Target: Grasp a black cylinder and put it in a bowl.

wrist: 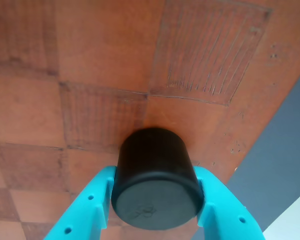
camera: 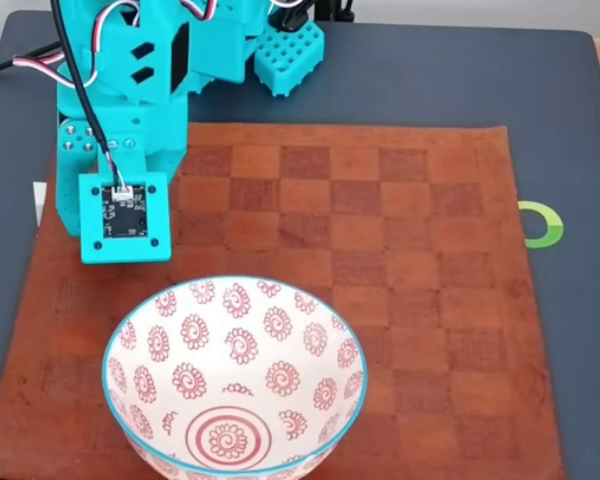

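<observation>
- In the fixed view the turquoise arm (camera: pixel 150 90) fills the upper left of the frame, folded over the left edge of the brown checkered mat (camera: pixel 400 260), with a small circuit board (camera: pixel 123 208) on a square plate facing the camera.
- White, red and black wires (camera: pixel 80 70) run down the arm to that board.
- In the wrist view the gripper (wrist: pixel 157 192) enters from the bottom edge, its two turquoise fingers (wrist: pixel 87 205) spread to either side of the black cylinder (wrist: pixel 155 175) and pressed against its sides: the claw is clamped on it.
- The black cylinder sits at the lower centre of the wrist view, matte, short and wide, one flat end turned toward the camera with a faint embossed mark on it.
- Whether the cylinder touches the mat beneath it cannot be told.
- The bowl (camera: pixel 130 345) stands at the lower centre-left of the fixed view on the mat, just below the arm, white with red spirals inside and a thin light-blue rim.
- A dark grey table (camera: pixel 560 120) surrounds the mat.
</observation>
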Controlling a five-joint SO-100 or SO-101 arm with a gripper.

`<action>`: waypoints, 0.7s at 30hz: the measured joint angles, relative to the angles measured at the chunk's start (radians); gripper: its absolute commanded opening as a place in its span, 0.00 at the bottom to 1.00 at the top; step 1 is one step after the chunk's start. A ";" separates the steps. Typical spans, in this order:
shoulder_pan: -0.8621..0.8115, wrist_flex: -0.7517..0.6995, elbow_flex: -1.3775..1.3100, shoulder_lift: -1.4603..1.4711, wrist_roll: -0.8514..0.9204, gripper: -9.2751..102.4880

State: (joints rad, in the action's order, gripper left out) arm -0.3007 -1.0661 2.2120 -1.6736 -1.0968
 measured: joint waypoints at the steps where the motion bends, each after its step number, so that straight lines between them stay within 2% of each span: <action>1: 0.000 -0.005 -0.009 0.000 0.000 0.20; 7: 0.000 -0.077 -0.100 0.000 0.000 0.20; 21: 0.117 -0.506 -0.626 0.002 -0.006 0.20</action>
State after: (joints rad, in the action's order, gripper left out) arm -0.1841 -1.5723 1.5861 -1.6720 -1.1029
